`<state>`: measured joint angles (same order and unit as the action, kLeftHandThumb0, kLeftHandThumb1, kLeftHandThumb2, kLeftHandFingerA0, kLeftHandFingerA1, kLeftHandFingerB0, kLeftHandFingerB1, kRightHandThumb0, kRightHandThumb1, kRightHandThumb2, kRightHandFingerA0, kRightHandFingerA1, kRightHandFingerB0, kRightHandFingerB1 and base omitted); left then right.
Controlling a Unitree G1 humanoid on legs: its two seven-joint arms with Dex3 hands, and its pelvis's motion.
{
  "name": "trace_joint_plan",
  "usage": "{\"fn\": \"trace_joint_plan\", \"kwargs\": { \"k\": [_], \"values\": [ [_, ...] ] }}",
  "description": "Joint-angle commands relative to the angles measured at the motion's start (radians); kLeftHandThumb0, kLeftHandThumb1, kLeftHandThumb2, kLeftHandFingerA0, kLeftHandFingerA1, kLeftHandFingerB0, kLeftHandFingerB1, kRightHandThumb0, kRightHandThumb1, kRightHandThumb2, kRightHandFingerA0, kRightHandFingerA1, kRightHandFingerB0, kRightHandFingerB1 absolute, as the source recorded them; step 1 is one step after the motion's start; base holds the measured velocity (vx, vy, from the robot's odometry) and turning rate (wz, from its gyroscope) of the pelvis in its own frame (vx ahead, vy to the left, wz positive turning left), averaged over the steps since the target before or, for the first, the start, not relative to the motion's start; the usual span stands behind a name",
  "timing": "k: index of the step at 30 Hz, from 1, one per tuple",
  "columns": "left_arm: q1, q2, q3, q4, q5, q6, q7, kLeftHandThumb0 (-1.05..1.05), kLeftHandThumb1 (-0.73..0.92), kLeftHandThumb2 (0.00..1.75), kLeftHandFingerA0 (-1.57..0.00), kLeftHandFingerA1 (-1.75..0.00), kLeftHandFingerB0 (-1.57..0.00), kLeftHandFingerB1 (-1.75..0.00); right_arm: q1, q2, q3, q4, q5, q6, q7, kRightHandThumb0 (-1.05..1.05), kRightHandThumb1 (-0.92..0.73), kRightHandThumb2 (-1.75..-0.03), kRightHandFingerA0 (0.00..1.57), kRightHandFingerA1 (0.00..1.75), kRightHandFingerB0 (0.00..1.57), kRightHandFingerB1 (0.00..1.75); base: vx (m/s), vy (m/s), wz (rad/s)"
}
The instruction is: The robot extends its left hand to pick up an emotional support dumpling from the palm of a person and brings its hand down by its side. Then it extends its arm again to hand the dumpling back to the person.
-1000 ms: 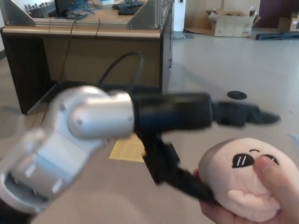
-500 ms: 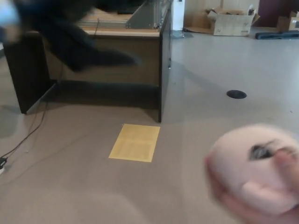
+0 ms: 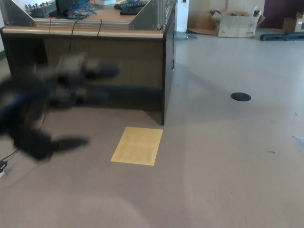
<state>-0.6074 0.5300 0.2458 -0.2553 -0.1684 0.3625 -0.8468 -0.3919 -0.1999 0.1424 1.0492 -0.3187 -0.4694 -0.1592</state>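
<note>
Left hand: the left hand [image 3: 52, 109] is a dark, motion-blurred shape at the left of the head view, in front of the desk [image 3: 95, 52]. At least 2 dark fingers [image 3: 71, 141] point toward picture right, 1 high and 1 low, but the smear is too heavy to tell whether they are spread or closed; nothing sits between them.

Right hand: not in view.

Dumpling: no dumpling shows anywhere in this view, and no person's palm either. The blurred hand is empty.

Key relation: the hand's long axis lies roughly level, fingers toward picture right, so any reach would run rightward across the bare floor [image 3: 223, 156]. With the person out of frame, the direction to the target cannot be fixed from here. The left arm is the only 1 showing.

Surroundings: a yellow sheet [image 3: 137, 145] lies flat on the floor just right of the lower finger, apart from it.

Stage, as a judgement: unclear, a swing, but whether before or after the hand-back cannot be told.
</note>
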Motion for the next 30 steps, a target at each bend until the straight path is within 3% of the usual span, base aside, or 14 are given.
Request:
{"fn": "trace_joint_plan", "kwargs": {
  "k": [1,2,3,4,15,22,23,30],
  "values": [
    [0.567,-0.161,0.159,0.246,0.114,-0.535,0.216,-0.71,0.48,0.75,-0.21,-0.42,-0.12,-0.35,0.058,-0.007,-0.029,-0.016,0.03,-0.019,-0.03,-0.27,-0.61,-0.58,0.84,0.56,0.72,0.49,0.0,0.0,0.0],
    [0.568,-0.16,0.159,0.246,0.113,-0.537,0.217,-0.71,0.48,0.75,-0.21,-0.42,-0.12,-0.35,0.058,-0.007,-0.029,-0.016,0.03,-0.019,-0.03,-0.27,-0.61,-0.58,0.84,0.56,0.72,0.49,0.0,0.0,0.0],
    [0.64,-0.199,0.176,0.328,0.093,-0.567,0.228,-0.34,0.32,0.91,-0.04,-0.48,-0.01,-0.46,0.069,-0.004,-0.028,-0.009,0.03,-0.027,-0.035,-0.28,-0.61,-0.59,0.86,0.58,0.72,0.49,0.0,0.0,0.0],
    [0.661,-0.209,0.181,0.375,0.096,-0.6,0.242,-0.34,0.34,0.92,-0.04,-0.48,0.0,-0.46,0.071,-0.003,-0.028,-0.01,0.029,-0.023,-0.037,-0.29,-0.61,-0.59,0.85,0.56,0.72,0.49,0.0,0.0,0.0],
    [0.72,-0.225,0.192,0.645,0.107,-0.739,0.347,-0.35,0.34,0.92,-0.03,-0.49,0.0,-0.47,0.084,-0.004,-0.025,-0.019,0.024,-0.033,-0.037,-0.29,-0.61,-0.58,0.84,0.56,0.72,0.49,0.0,0.0,0.0],
    [0.716,-0.223,0.206,0.721,0.081,-0.689,0.377,-0.35,0.37,0.95,-0.02,-0.47,-0.01,-0.47,0.085,-0.002,-0.03,-0.019,0.027,-0.027,-0.043,-0.28,-0.61,-0.58,0.84,0.54,0.72,0.49,0.0,0.0,0.0],
    [0.713,-0.218,0.2,0.731,0.09,-0.705,0.383,-0.72,0.53,0.81,-0.19,-0.43,-0.1,-0.36,0.085,-0.001,-0.03,-0.018,0.028,-0.027,-0.044,-0.28,-0.61,-0.58,0.85,0.56,0.72,0.49,0.0,0.0,0.0],
    [0.684,-0.191,0.16,0.797,0.127,-0.767,0.423,-0.68,0.53,0.8,-0.2,-0.43,-0.11,-0.37,0.081,-0.002,-0.032,-0.016,0.03,-0.018,-0.044,-0.28,-0.61,-0.58,0.84,0.55,0.72,0.49,0.0,0.0,0.0]
  ]
}}
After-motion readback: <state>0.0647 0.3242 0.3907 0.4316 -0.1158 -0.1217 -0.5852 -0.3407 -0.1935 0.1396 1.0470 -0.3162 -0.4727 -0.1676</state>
